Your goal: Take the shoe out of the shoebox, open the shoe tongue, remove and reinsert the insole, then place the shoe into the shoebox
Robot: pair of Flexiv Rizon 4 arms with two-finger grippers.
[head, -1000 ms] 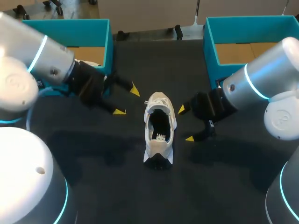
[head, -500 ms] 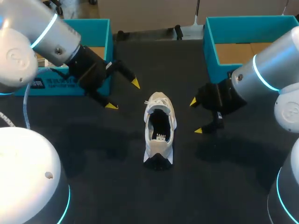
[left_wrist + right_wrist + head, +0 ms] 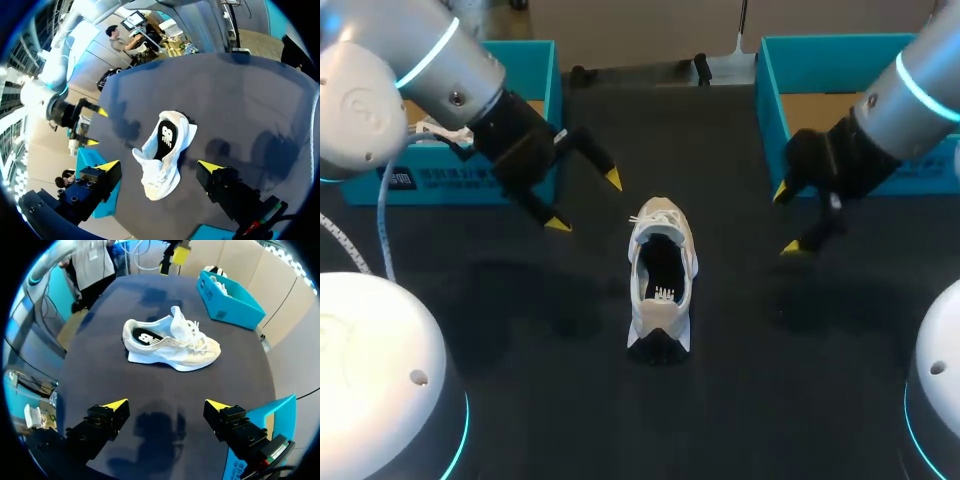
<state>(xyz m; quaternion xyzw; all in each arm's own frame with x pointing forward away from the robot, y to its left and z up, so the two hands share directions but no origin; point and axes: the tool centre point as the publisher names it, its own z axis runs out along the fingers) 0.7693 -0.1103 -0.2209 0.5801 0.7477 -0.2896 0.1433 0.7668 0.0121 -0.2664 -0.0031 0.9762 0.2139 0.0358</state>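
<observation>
A white shoe (image 3: pixel 661 285) stands upright on the dark table, heel toward the near edge, tongue raised, a dark insole lying inside. In the wrist views the same shoe (image 3: pixel 163 152) (image 3: pixel 167 343) lies ahead of each gripper, apart from the fingers. My left gripper (image 3: pixel 585 202) hangs open to the shoe's far left, in front of the left teal shoebox (image 3: pixel 516 62). My right gripper (image 3: pixel 784 220) is open too, off to the shoe's right beside the right teal shoebox (image 3: pixel 817 48). Neither gripper (image 3: pixel 157 166) (image 3: pixel 166 404) holds anything.
The left shoebox (image 3: pixel 228 297) holds another white shoe (image 3: pixel 216 278). Both boxes stand at the table's far corners. A dark clamp-like fitting (image 3: pixel 701 69) sits at the far edge between them.
Only the right arm has drawn back from the shoe: the right gripper moved right and farther away toward its box, the left barely moved. The shoe has stayed put.
</observation>
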